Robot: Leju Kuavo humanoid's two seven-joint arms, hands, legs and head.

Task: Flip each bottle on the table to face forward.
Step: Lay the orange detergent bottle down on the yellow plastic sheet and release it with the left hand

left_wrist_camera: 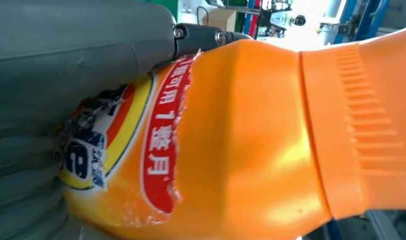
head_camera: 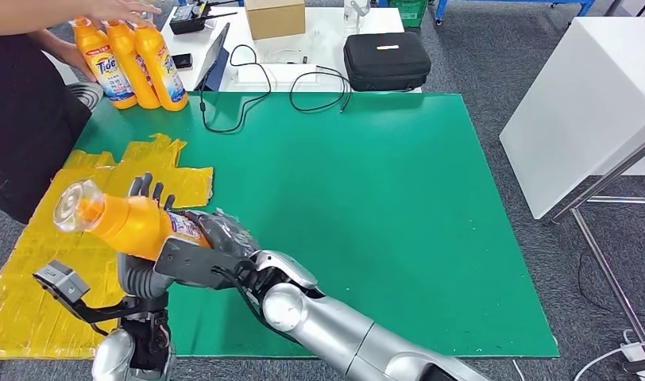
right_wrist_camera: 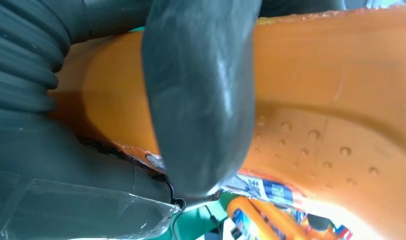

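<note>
Above table's near-left | bottle point(head_camera: 125, 222) tilted | gripped by both robot hands: left point(head_camera: 144, 274), right point(head_camera: 216, 246)

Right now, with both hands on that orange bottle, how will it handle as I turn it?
The orange bottle looks like rigid plastic, so it likely won't buckle. Its glossy sides may slip in the right hand and left hand. Its torn label could peel further.

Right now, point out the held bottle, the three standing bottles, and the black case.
held bottle point(head_camera: 133, 225): head view, on its orange body.
standing bottles point(head_camera: 134, 59): head view, on the middle bottle's body.
black case point(head_camera: 385, 59): head view, on its lid.
</note>
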